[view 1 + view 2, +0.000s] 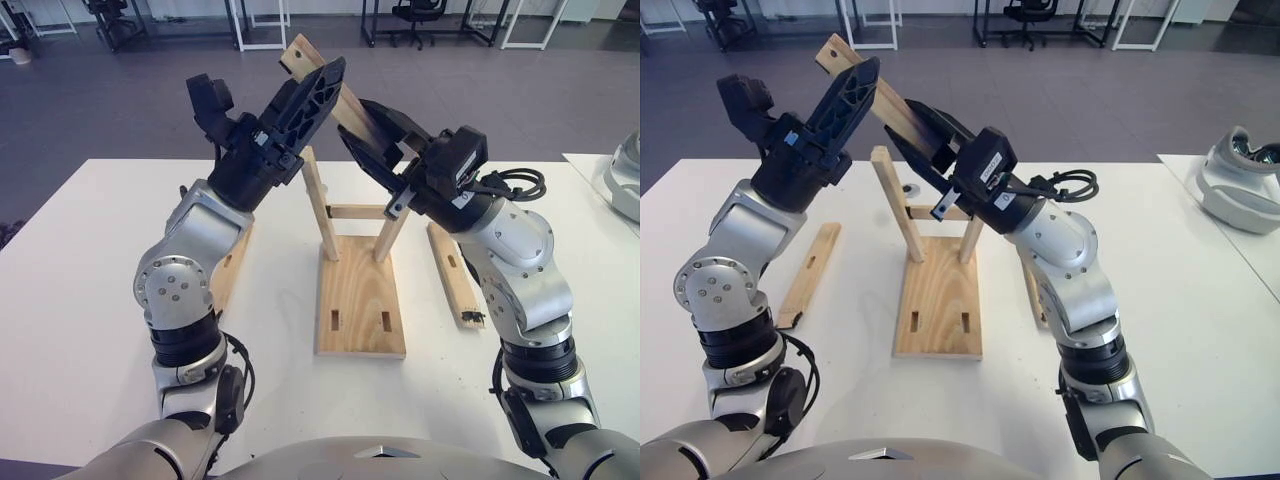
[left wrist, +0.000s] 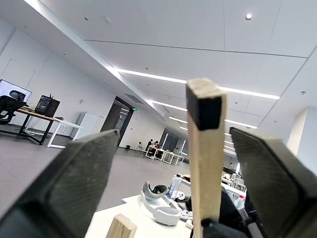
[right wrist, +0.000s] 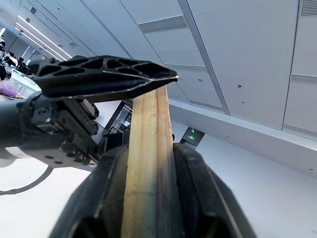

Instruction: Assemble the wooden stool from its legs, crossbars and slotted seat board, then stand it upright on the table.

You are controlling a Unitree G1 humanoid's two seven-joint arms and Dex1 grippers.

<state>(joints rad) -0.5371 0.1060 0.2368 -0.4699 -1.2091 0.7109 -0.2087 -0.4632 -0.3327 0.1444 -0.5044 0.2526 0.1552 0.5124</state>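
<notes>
The slotted seat board (image 1: 360, 290) lies flat on the white table (image 1: 90, 260). Two legs (image 1: 320, 205) stand in its far slots, joined by a crossbar (image 1: 357, 211). Above them a third wooden leg (image 1: 352, 108) is held slanted in the air, with my right gripper (image 1: 378, 130) shut on its lower part. My left gripper (image 1: 318, 72) is open at the leg's upper end, and its fingers (image 2: 79, 178) stand wide on either side of the wood without touching it. Two near slots (image 1: 385, 320) in the board are bare.
One loose wooden piece (image 1: 232, 265) lies on the table under my left arm, and another (image 1: 452, 268) lies to the right of the board. A white headset (image 1: 1238, 180) rests on a neighbouring table at the far right. Office chairs and desks stand far behind.
</notes>
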